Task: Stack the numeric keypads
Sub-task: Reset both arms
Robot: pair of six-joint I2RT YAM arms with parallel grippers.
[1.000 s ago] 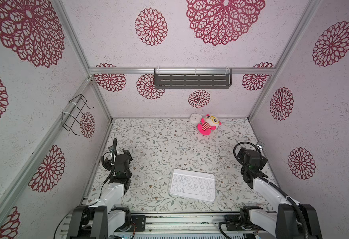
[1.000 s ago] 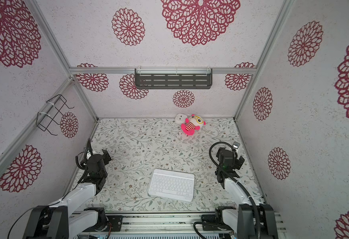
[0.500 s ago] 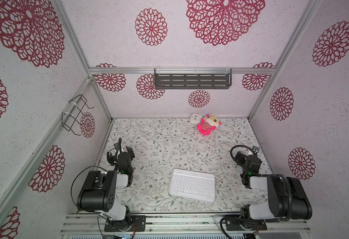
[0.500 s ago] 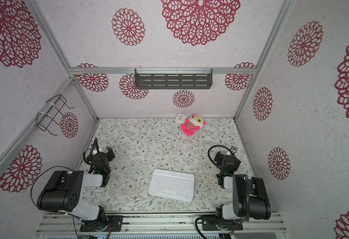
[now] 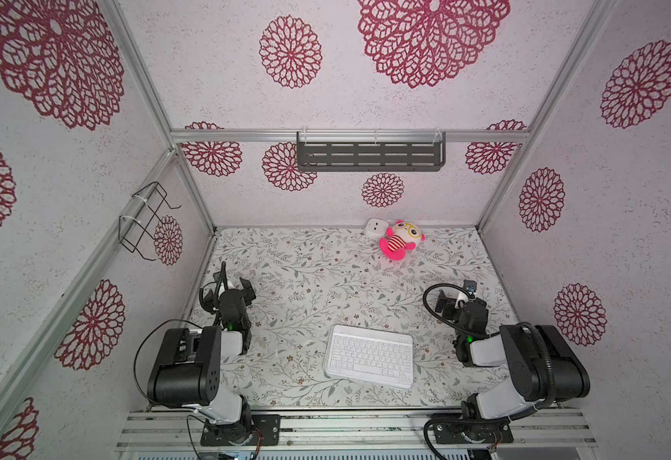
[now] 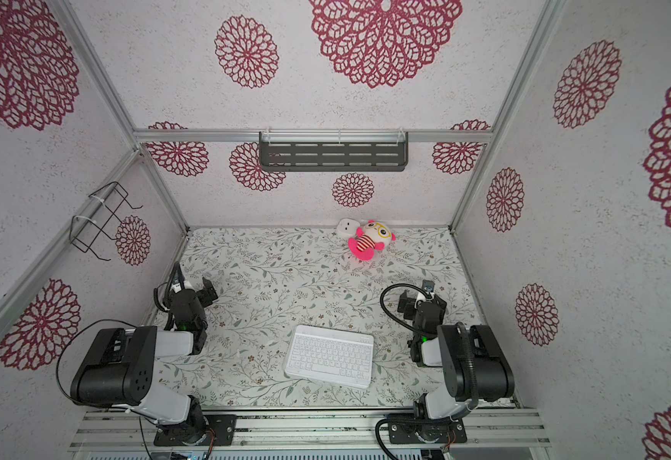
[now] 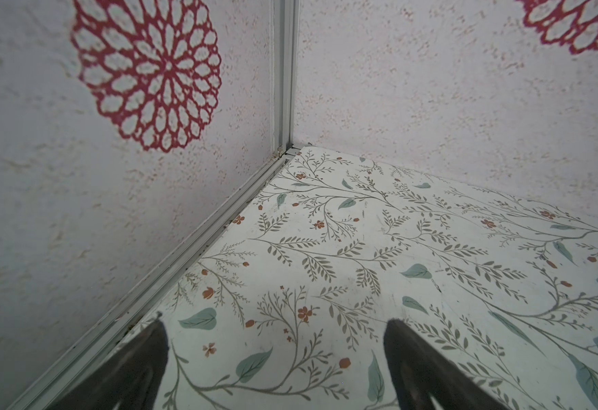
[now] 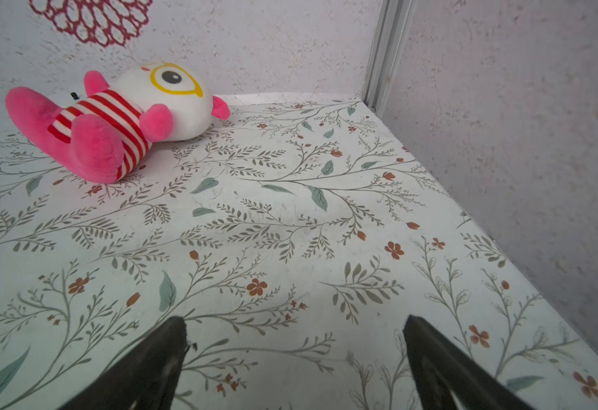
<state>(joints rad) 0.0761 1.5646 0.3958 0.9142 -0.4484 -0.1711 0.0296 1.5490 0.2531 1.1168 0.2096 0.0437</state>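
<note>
Both top views look steeply down from high above the near edge, sharing the whole table [image 5: 326, 278], keypad [image 5: 369, 355] and plush [image 5: 399, 241]. The left wrist view sits low over the table facing the far-left corner [image 7: 285, 151]; the right wrist view, equally low, faces the far-right corner [image 8: 372, 103] and also catches the plush

Bright, soft, even light from overhead; only faint shadows hug the white keypad [image 5: 369, 355] and plush toy [image 8: 113, 120], with no glare. Both top views bow the wall rails near the edges. In the wrist view, the fingers [image 7: 141, 369] of the left gripper [image 7: 276, 317] look soft.
</note>
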